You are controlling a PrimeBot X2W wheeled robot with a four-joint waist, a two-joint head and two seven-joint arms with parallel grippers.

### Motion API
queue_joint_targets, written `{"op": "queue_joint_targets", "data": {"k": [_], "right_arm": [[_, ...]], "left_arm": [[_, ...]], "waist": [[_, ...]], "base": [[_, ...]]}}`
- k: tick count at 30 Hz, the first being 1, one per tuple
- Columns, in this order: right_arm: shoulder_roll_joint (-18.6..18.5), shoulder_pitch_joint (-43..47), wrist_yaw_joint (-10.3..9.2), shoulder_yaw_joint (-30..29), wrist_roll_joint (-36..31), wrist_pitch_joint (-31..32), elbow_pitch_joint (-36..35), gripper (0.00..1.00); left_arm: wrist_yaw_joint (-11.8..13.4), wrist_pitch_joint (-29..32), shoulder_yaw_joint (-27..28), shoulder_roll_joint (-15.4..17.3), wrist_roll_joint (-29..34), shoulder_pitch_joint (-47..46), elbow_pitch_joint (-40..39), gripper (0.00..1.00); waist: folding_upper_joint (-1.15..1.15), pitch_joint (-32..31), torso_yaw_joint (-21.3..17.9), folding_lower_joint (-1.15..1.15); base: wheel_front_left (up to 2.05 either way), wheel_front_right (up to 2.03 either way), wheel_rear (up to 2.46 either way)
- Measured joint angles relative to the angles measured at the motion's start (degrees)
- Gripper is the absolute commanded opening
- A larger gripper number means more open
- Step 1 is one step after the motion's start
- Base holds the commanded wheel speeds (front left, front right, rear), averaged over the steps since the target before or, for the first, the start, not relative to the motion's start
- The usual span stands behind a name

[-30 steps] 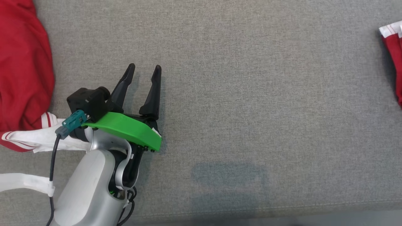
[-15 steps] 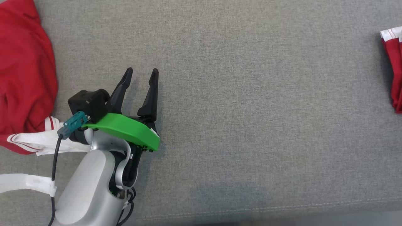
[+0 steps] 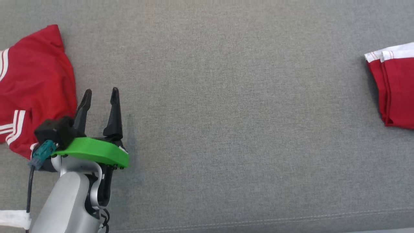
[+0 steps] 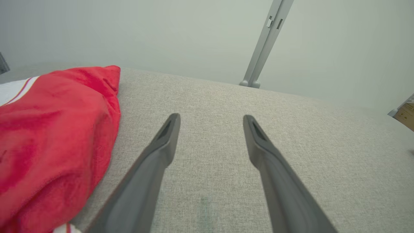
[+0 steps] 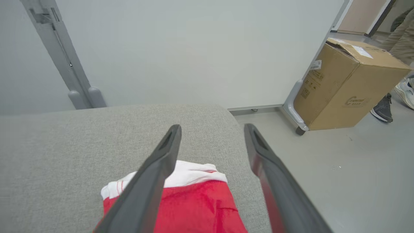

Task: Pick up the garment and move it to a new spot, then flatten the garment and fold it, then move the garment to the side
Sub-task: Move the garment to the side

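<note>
- Left gripper (image 3: pixel 101 91): jaws spread apart, nothing between them, pointing up the head view.
- Left forearm (image 3: pixel 68 200): silver, rising from the lower left to a green wrist plate (image 3: pixel 93 151).
- Right gripper (image 5: pixel 212 127): jaws spread wide, gripping nothing.

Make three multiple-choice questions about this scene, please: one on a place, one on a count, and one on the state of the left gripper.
1. Where on the grey surface does the folded red garment lie in the head view?
A. at the right edge
B. in the middle
C. at the bottom edge

2. How many red garments lie on that surface?
A. one
B. two
C. four

3. How does the left gripper stand?
A. shut on red cloth
B. shut on nothing
C. open and empty

Answers:
1 A: it lies against the right border of the head view.
2 B: there is the folded one, plus a loose red garment at the left.
3 C: the gap between its tips shows only bare grey fabric.
</note>
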Motion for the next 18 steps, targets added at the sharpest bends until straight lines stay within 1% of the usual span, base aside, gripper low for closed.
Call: {"op": "queue_joint_targets", "data": {"k": [5, 8, 11, 13, 16, 18], "right_arm": [[3.14, 2.51, 0.00, -1.82, -1.82, -9.27, 0.01, 1.00], [6.39, 5.89, 0.00, -2.81, -2.32, -6.58, 0.31, 1.00], [11.04, 9.75, 0.00, -4.07, -2.83, -5.11, -0.13, 1.00], [13.35, 11.60, 0.00, -6.37, -5.04, -4.57, -1.80, 1.00], [14.88, 12.26, 0.00, -11.14, -10.35, -4.57, -4.76, 1.00], [15.47, 13.73, 0.00, -13.26, -13.15, -4.57, -5.36, 1.00]], "left_arm": [[0.00, -1.48, 1.49, 0.99, 1.47, 1.99, 1.66, 1.00], [0.00, -2.10, 2.19, 1.26, 1.72, 3.83, 2.26, 1.00], [0.00, -2.88, 2.48, 2.03, 2.83, 5.53, 2.55, 1.00], [0.00, -2.90, 3.04, 2.07, 2.85, 6.75, 3.35, 1.00], [0.00, -3.16, 3.37, 2.04, 2.85, 8.88, 4.47, 1.00], [0.00, -3.31, 3.55, 2.03, 3.05, 9.95, 5.32, 1.00]], "waist": [[0.00, -3.59, -0.08, 0.00], [0.00, -5.68, 0.04, 0.00], [0.00, -7.67, 0.32, 0.00], [0.00, -8.86, 0.59, 0.00], [0.00, -10.43, 1.15, 0.00], [0.00, -11.31, 1.64, 0.00]], "base": [[0.00, 0.00, 0.00], [0.00, 0.00, 0.00], [0.00, 0.00, 0.00], [0.00, 0.00, 0.00], [0.00, 0.00, 0.00], [0.00, 0.00, 0.00]]}}
